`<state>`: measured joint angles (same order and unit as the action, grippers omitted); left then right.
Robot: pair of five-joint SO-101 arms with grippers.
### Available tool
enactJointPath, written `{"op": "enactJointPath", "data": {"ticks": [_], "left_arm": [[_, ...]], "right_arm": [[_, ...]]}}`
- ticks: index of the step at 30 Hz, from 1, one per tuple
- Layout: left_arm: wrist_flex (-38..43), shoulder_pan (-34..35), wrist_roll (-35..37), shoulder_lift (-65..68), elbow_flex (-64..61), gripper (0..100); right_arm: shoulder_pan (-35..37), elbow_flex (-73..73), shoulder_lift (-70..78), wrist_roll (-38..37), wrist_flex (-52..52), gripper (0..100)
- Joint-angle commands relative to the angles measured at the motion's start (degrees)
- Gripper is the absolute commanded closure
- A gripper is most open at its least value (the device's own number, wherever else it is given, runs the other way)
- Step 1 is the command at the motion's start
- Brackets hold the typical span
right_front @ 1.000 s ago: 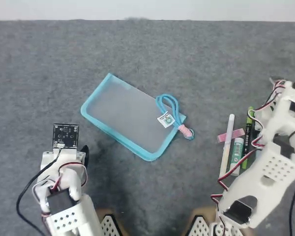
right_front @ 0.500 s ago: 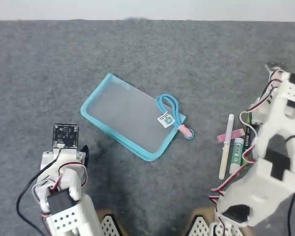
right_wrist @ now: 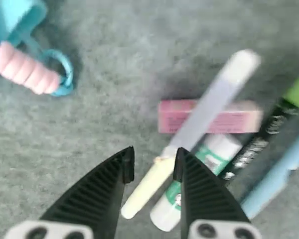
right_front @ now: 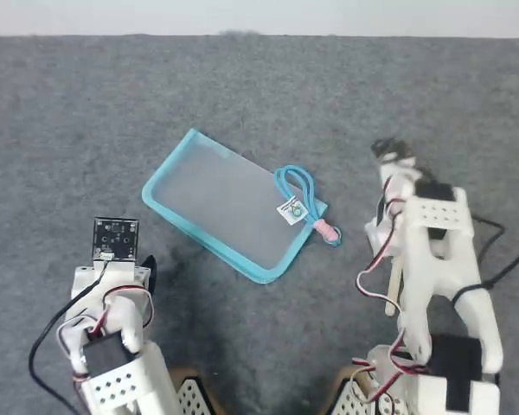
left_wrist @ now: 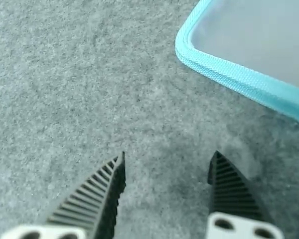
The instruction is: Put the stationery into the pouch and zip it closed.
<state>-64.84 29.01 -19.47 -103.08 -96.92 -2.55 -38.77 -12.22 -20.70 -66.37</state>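
Note:
The clear pouch (right_front: 229, 206) with a turquoise border lies flat mid-table, its cord loop and pink zip pull (right_front: 326, 230) at its right corner. My right arm (right_front: 428, 233) stands over the stationery to the right of it. My right gripper (right_wrist: 153, 162) is open, its fingers astride the cream end of a pale pen (right_wrist: 199, 119). That pen lies across a pink eraser (right_wrist: 229, 122), next to a white-and-green glue stick (right_wrist: 204, 167), a black-and-green pen (right_wrist: 269, 134) and a blue pen (right_wrist: 279, 174). My left gripper (left_wrist: 168, 164) is open over bare mat near the pouch's corner (left_wrist: 239, 50).
A grey felt mat (right_front: 268, 95) covers the table up to a pale wall strip at the back. The left arm (right_front: 112, 285) sits at the front left. The pink zip pull (right_wrist: 25, 67) and turquoise cord lie close to the right gripper.
My right arm has swung from the table's right edge leftwards and now covers most of the stationery in the high view. The left arm and the pouch have not moved.

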Motion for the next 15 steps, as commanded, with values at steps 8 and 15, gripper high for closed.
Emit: {"op": "enactJointPath", "data": {"ticks": [8,15], "left_arm": [[-1.32,-0.26,-0.53,-0.79,0.31,75],[-1.41,-0.26,-0.53,-0.79,0.31,75]], "right_arm": [[-10.68,-0.53,7.69,-2.2,9.63,86.4],[-18.77,2.55,10.07,-5.19,10.86,86.4]]}}
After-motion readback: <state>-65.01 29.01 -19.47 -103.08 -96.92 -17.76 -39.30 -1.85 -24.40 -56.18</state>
